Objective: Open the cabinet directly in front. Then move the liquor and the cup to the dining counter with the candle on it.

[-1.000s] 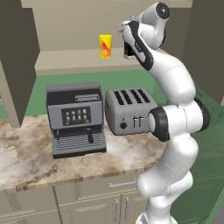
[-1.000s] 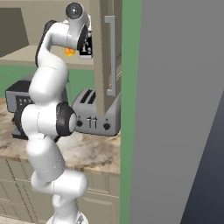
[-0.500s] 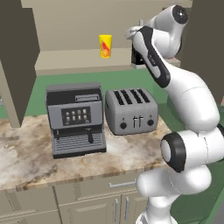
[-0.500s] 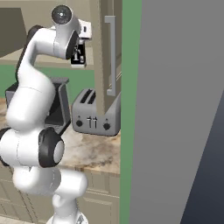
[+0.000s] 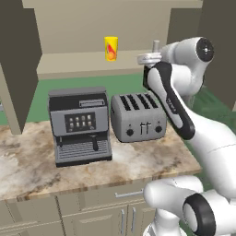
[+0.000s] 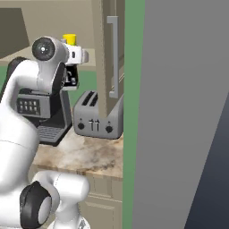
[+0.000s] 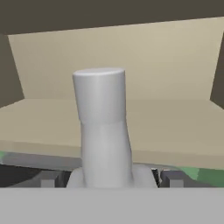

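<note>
Left base view: cabinet doors open, cup upright on its shelf, well apart from the raised arm. Coffee machine and toaster on the worktop below.

Right base view: liquor sits dark at the hand, off the shelf.

Hand view: pincer spread wide, apparently pinching the liquor's body, neck upright between the tips, shelf beyond. Likely glass: rigid, heavy, slippery, so grip the flat sides low.
</note>
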{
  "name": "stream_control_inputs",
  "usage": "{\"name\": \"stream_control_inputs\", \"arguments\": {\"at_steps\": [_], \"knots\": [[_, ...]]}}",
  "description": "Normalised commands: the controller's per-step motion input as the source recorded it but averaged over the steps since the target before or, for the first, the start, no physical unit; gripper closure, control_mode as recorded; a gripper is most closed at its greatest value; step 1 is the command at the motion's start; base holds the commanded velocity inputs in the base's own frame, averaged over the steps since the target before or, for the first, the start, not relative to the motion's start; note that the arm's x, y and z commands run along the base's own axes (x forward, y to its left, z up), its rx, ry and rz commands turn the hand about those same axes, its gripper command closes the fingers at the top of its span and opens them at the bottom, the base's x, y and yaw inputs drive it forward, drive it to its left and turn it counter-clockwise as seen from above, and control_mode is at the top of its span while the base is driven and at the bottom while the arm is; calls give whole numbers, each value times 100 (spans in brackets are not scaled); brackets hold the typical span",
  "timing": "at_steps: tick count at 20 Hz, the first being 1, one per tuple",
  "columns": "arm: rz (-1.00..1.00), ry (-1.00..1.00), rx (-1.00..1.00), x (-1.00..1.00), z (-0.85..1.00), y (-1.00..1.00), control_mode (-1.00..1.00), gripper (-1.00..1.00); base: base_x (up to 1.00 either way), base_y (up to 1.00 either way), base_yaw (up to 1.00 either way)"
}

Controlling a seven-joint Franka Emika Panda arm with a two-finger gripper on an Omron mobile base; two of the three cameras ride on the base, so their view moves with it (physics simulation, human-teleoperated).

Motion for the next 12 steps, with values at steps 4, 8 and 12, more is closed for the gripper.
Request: {"name": "stream_control_inputs", "arguments": {"at_steps": [4, 8, 12], "knots": [[0, -34, -4, -91, -5, 45, -100, 100, 0, 0, 0], [0, -18, 0, -25, 0, 5, -100, 100, 0, 0, 0], [0, 0, 0, 0, 0, 0, -100, 100, 0, 0, 0]]}}
